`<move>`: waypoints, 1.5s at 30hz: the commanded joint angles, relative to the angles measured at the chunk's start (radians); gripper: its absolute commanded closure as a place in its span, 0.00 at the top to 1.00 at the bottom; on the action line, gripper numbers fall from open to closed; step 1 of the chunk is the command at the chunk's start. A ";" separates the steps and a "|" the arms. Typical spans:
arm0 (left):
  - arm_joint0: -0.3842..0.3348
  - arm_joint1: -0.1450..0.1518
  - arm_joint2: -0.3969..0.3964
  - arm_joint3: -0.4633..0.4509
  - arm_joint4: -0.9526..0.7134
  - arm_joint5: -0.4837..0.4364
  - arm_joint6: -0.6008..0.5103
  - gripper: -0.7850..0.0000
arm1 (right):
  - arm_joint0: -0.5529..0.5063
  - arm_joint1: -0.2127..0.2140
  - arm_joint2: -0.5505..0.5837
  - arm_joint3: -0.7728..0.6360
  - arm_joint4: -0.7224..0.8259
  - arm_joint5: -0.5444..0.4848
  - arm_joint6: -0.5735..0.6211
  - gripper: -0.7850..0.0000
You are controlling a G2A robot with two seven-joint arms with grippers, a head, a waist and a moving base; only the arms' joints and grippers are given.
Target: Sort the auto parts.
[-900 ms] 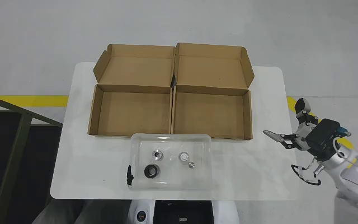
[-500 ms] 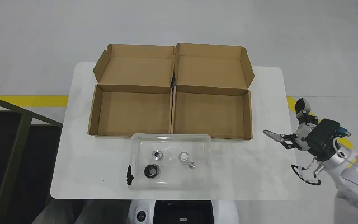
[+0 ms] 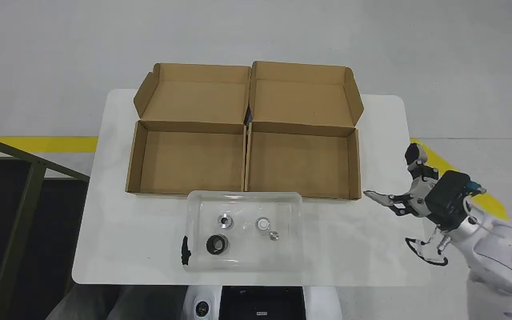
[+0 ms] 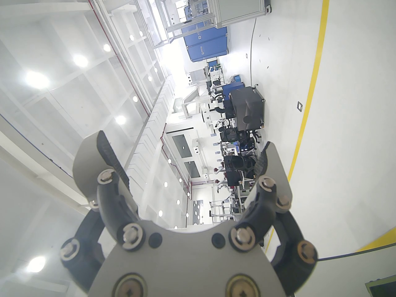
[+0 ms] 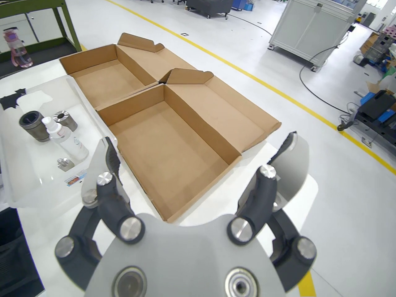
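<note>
A clear plastic tray (image 3: 285,254) at the table's front holds the auto parts: a black bearing ring (image 3: 215,245), a metal cylinder (image 3: 222,220), a small white bottle (image 3: 262,224) and a little metal piece (image 3: 274,235). The right wrist view shows them too: ring (image 5: 31,123), cylinder (image 5: 65,118), bottle (image 5: 63,139), metal piece (image 5: 65,163). My right gripper (image 3: 390,218) hovers open and empty over the table's right edge, facing the boxes (image 5: 198,143). My left gripper (image 4: 185,143) is open, holds nothing and points out into the room.
Two open cardboard boxes stand side by side behind the tray, the left one (image 3: 188,164) and the right one (image 3: 300,166), both with lids folded back. A green cart (image 5: 37,7) with a pink bottle stands beyond the table's left side.
My right gripper has shifted a little to the left, from beside the table to over its right edge. The tray, parts and boxes have not moved.
</note>
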 commanded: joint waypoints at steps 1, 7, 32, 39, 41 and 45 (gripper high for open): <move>0.000 0.000 0.000 0.000 0.000 0.000 0.000 1.00 | 0.019 0.004 -0.040 0.001 0.022 -0.011 0.041 1.00; 0.000 0.000 0.000 0.000 0.000 0.000 0.000 1.00 | 0.079 0.015 -0.145 0.021 0.087 -0.024 0.114 1.00; 0.000 0.000 0.000 0.000 0.000 0.000 0.000 1.00 | 0.365 0.044 -0.612 0.065 0.167 -0.043 0.463 1.00; 0.000 0.000 0.000 0.000 0.000 0.000 0.000 1.00 | 0.388 0.050 -0.700 0.049 0.117 -0.040 0.515 1.00; 0.000 0.000 0.000 0.000 0.000 0.000 0.000 1.00 | 0.396 0.050 -0.729 0.044 0.095 -0.038 0.530 1.00; 0.000 0.000 0.000 0.000 0.000 0.000 0.000 1.00 | 0.412 0.050 -0.781 0.055 0.076 -0.023 0.536 1.00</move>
